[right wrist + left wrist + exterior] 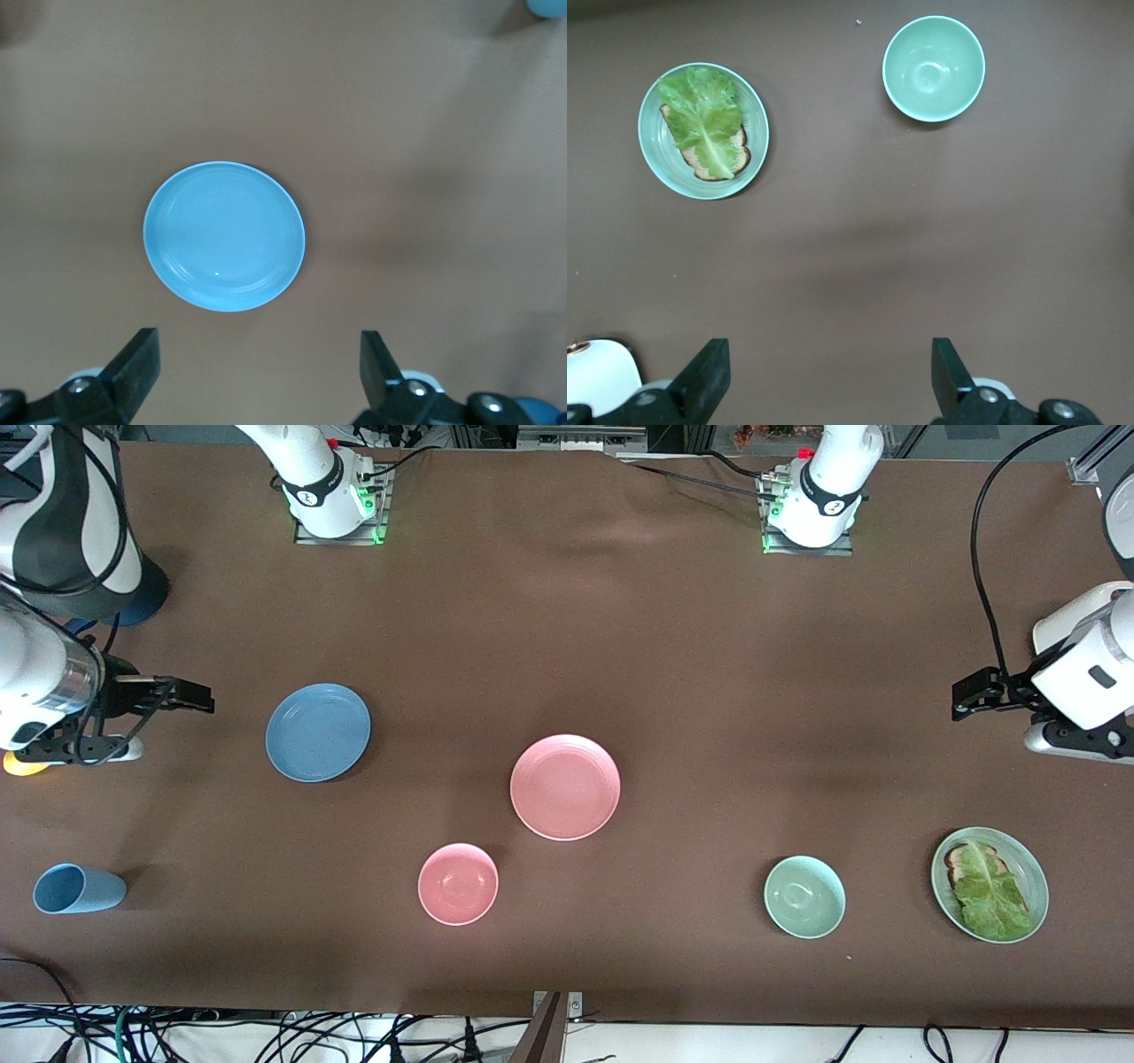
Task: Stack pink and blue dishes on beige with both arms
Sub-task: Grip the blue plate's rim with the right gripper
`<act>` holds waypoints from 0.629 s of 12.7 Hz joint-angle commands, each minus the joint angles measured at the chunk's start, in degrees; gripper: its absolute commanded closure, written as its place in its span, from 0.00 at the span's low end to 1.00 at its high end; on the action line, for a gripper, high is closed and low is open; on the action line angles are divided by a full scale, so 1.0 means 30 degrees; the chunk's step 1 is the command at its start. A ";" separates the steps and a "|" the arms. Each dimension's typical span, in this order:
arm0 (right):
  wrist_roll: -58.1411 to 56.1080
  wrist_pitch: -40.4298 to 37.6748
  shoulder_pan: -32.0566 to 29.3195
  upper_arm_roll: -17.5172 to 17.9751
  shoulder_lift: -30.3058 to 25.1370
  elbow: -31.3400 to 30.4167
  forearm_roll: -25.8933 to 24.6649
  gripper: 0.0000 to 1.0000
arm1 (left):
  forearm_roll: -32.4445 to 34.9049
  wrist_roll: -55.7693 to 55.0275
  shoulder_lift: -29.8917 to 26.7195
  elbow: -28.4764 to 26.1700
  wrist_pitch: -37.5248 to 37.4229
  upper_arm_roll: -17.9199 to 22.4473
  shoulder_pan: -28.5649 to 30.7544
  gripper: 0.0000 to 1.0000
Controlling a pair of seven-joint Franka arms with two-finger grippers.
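Left end effector (824,381) agape over cloth; glossy round pink plate (565,786).

A brown-covered table (567,620) was laid with a blue plate (318,732), pink plate (565,786), pink bowl (458,884), green bowl (804,896), cup (78,888), and a lettuce dish (990,883).

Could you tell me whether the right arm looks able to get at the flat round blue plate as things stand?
Probably yes: the right gripper is open beside the flat round blue plate, nothing between or on it.
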 commanded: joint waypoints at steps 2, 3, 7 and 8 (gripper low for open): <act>-0.0337 0.4171 -0.0188 0.0128 -0.0216 -0.3890 0.0276 0.00 | -0.0469 -0.0777 -0.1475 -0.0465 -0.0459 0.0226 -0.0380 0.00; -0.0337 0.5519 -0.0188 0.0099 -0.0215 -0.4945 0.0276 0.00 | -0.0672 -0.2087 -0.1564 -0.0465 -0.0546 0.0226 -0.0293 0.00; -0.0453 0.9335 -0.0246 -0.0046 0.0133 -0.7793 0.0305 0.00 | -0.1436 -0.3830 -0.1565 -0.0465 -0.1133 0.0226 -0.0175 0.00; -0.0599 0.9661 -0.0275 -0.0541 0.0629 -0.7943 0.0305 0.00 | -0.1378 -0.3799 -0.1565 -0.0436 -0.1133 0.0226 -0.0146 0.00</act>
